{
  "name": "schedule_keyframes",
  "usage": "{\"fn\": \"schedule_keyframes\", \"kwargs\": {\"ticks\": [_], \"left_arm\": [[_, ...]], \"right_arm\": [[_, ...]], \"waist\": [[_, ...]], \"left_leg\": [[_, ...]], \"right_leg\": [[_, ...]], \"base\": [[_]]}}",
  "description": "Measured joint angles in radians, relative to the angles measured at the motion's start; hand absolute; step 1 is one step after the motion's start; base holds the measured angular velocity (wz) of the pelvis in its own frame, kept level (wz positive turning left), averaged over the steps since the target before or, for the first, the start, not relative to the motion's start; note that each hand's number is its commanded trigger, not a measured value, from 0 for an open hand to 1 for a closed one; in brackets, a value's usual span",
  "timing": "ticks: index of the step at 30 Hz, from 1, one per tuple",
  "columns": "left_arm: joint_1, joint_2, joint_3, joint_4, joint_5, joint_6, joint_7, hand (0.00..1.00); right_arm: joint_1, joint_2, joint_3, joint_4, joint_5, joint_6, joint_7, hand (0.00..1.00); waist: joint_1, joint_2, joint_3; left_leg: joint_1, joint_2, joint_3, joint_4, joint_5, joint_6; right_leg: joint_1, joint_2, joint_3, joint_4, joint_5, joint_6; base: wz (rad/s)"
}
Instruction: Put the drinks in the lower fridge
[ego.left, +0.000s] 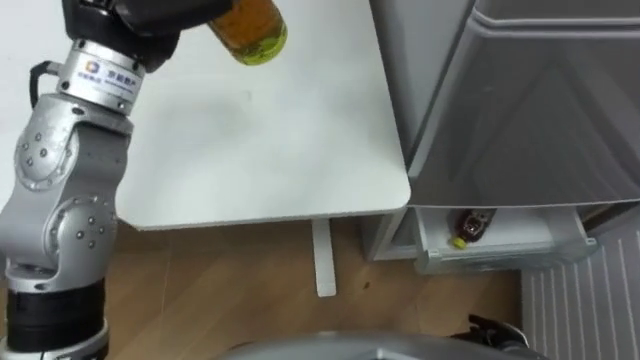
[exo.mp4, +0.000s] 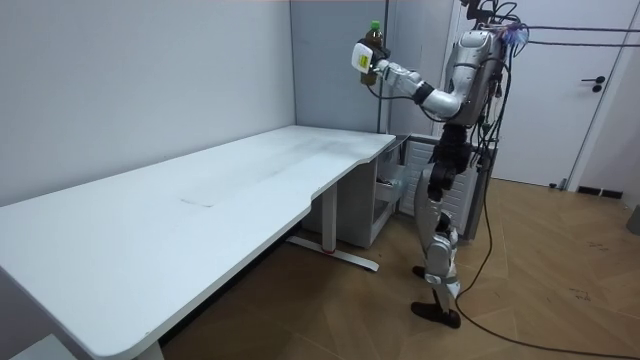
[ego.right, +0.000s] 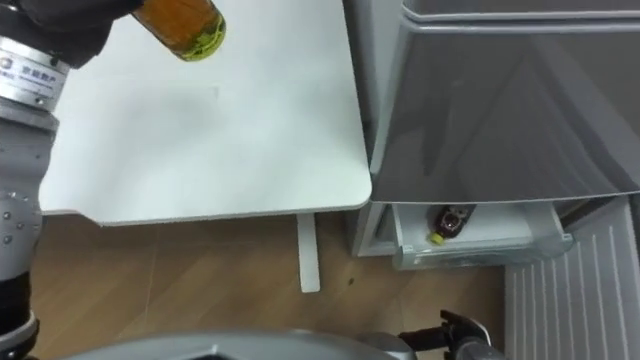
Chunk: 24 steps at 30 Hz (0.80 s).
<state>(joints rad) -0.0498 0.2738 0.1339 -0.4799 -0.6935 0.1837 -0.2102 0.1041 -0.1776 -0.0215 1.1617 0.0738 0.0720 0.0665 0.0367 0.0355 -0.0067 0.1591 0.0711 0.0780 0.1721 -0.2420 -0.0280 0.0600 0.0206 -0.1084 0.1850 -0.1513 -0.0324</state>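
Note:
A bottle of amber drink with a green cap (ego.left: 255, 30) is held up over the white desk (ego.left: 250, 140), and my left hand (ego.left: 150, 20) is shut on it. In the room view the bottle (exo.mp4: 371, 48) is raised to about head height, cap upward. At the lower right the fridge's bottom drawer (ego.left: 500, 250) stands pulled out. A dark bottle with a yellow cap (ego.left: 472, 225) lies in that drawer. My right hand (ego.left: 495, 330) shows dark at the bottom edge, below the drawer, well away from both bottles.
The grey fridge front (ego.left: 540, 100) rises on the right, close against the desk's rounded corner (ego.left: 400, 190). A white desk leg (ego.left: 323, 260) stands on the wooden floor to the left of the drawer. I stand at the desk's end facing the fridge.

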Motion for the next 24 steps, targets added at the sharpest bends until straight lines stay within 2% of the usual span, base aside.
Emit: {"fn": "schedule_keyframes", "kwargs": {"ticks": [3,7,12,15,19,22,24], "left_arm": [[0.02,-0.011,0.008,-0.003,-0.023,0.0,-0.075,1.0],[0.027,-0.012,0.007,-0.003,-0.025,0.0,-0.136,1.0],[0.065,-0.033,0.006,-0.003,-0.151,0.001,-0.205,1.0],[0.11,-0.033,-0.026,0.011,-0.209,0.003,-0.227,1.0],[0.179,-0.034,-0.078,0.026,-0.22,0.031,-0.239,1.0],[0.187,-0.036,-0.1,0.058,-0.232,0.046,-0.245,1.0],[0.187,-0.037,-0.114,0.103,-0.26,0.046,-0.264,1.0]], "right_arm": [[-0.006,0.001,0.001,0.0,0.0,0.001,0.003,0.0],[-0.01,0.003,0.02,-0.012,0.0,0.0,0.012,0.0],[-0.005,0.003,0.074,-0.099,-0.013,0.017,0.044,0.0],[-0.008,0.003,0.119,-0.207,-0.053,0.031,0.09,0.0],[-0.006,0.007,0.139,-0.356,-0.091,0.053,0.163,0.0],[-0.008,0.009,0.162,-0.442,-0.092,0.055,0.207,0.0],[-0.007,0.008,0.181,-0.482,-0.084,0.063,0.229,0.0]], "waist": [[0.007,0.003,-0.0019],[0.013,0.003,-0.0014],[0.019,-0.004,0.0026],[0.02,-0.008,0.0044],[0.02,-0.017,0.0087],[0.023,-0.027,0.0141],[0.02,-0.029,0.014]], "left_leg": [[0.002,-0.001,-0.011,0.0,0.0,0.0],[0.001,-0.002,-0.018,0.0,0.0,0.0],[0.002,-0.006,-0.027,0.0,0.001,0.0],[0.001,-0.008,-0.029,0.0,0.001,0.0],[0.0,-0.015,-0.039,0.0,0.001,0.0],[0.0,-0.015,-0.039,0.0,0.001,0.0],[0.001,-0.015,-0.038,0.001,0.001,0.0]], "right_leg": [[0.012,-0.001,-0.009,-0.002,-0.001,0.001],[0.016,-0.001,-0.02,-0.002,-0.002,0.001],[0.018,-0.003,-0.028,0.002,-0.01,0.002],[0.012,-0.007,-0.03,0.003,-0.011,0.004],[0.011,-0.019,-0.035,0.02,-0.021,0.008],[0.013,-0.02,-0.035,0.02,-0.022,0.009],[0.014,-0.021,-0.035,0.02,-0.022,0.009]], "base": [[0.12],[0.06],[0.04],[0.02],[0.06],[0.01],[0.0]]}}
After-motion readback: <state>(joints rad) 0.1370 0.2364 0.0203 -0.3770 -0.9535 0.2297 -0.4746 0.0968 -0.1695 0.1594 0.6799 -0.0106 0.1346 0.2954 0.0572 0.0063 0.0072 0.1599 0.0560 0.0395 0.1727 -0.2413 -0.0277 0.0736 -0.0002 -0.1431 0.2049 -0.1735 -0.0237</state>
